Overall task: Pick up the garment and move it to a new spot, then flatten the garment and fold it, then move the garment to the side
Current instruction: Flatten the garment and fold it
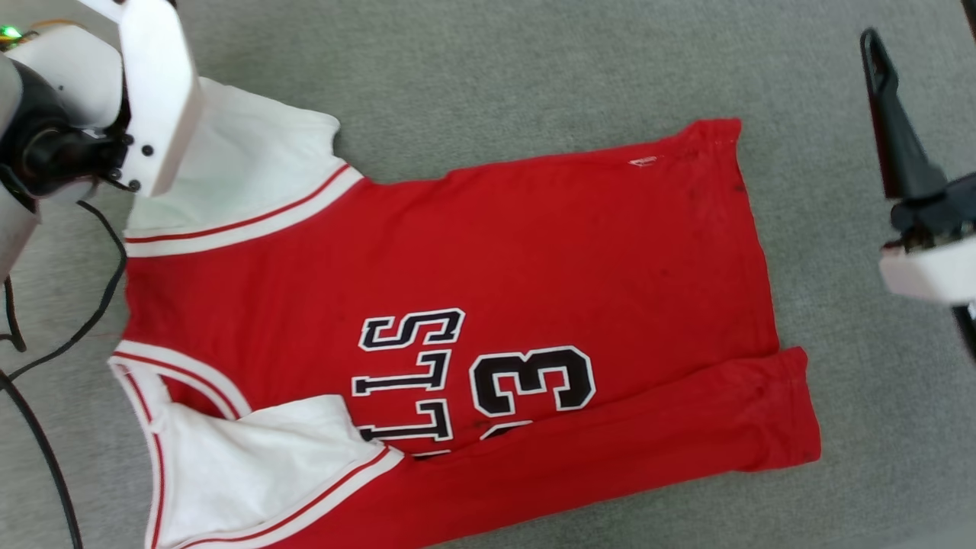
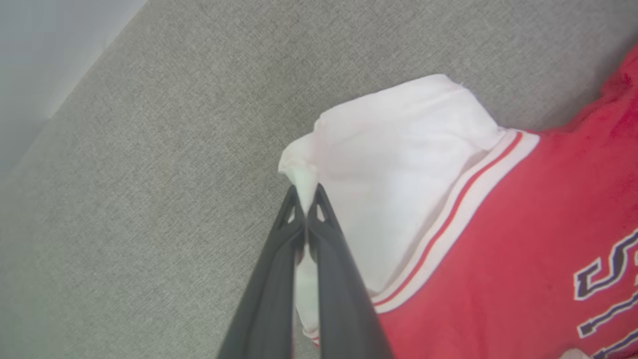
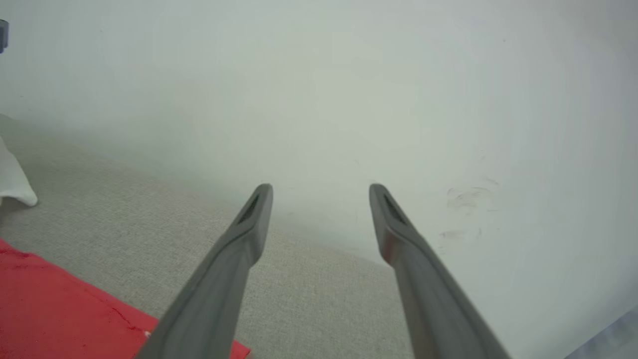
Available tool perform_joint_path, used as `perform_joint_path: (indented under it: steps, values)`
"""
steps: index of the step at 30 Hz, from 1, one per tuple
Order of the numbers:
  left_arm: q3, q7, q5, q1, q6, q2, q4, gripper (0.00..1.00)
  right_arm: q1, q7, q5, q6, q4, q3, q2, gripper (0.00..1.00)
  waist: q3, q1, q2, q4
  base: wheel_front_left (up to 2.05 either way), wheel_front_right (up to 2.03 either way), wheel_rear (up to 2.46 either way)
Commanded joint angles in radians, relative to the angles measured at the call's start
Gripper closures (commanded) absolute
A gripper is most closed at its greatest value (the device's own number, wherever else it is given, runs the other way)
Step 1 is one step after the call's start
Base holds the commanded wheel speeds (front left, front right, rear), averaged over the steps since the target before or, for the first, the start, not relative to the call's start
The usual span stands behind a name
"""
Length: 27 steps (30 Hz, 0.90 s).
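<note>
The garment, a red jersey with white sleeves and black lettering, lies spread on the grey cloth surface, its near side folded over along the bottom. My left gripper is shut on the edge of the far white sleeve, with a pinch of white fabric between the fingertips. In the head view the left wrist covers that spot. My right gripper hangs open and empty past the garment's hem, one of its dark fingers showing at the right edge of the head view.
The grey fabric surface extends around the jersey. A pale wall rises beyond its far edge. Black cables trail at the left by my left arm.
</note>
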Motion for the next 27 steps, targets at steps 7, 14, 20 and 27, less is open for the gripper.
perform_joint_path:
  steps: [7, 14, 20, 27]
  values:
    - [-0.036, -0.066, -0.026, 0.017, -0.002, -0.006, -0.057, 1.00, -0.176, 0.441, 0.202, -0.001, 0.094, 0.204, -0.197, 0.00, -0.060, -0.0001, 0.0000, 0.069, 0.00, 0.00, 0.00]
    - [-0.079, -0.115, -0.034, -0.007, -0.001, -0.018, -0.116, 1.00, -0.364, 0.880, 0.487, -0.001, 0.162, 0.485, -0.364, 0.00, -0.050, -0.0001, 0.0000, 0.123, 0.00, 0.00, 0.00]
    - [-0.109, -0.152, -0.034, -0.042, -0.002, -0.034, -0.156, 1.00, -0.480, 1.094, 0.635, -0.001, 0.255, 0.576, -0.385, 0.00, -0.006, -0.0001, 0.0000, 0.176, 0.00, 0.00, 0.00]
    - [-0.146, -0.198, -0.040, -0.090, -0.002, -0.042, -0.181, 1.00, -0.509, 1.124, 0.650, -0.001, 0.423, 0.626, -0.314, 0.00, 0.054, -0.0001, 0.0000, 0.226, 0.00, 0.00, 0.00]
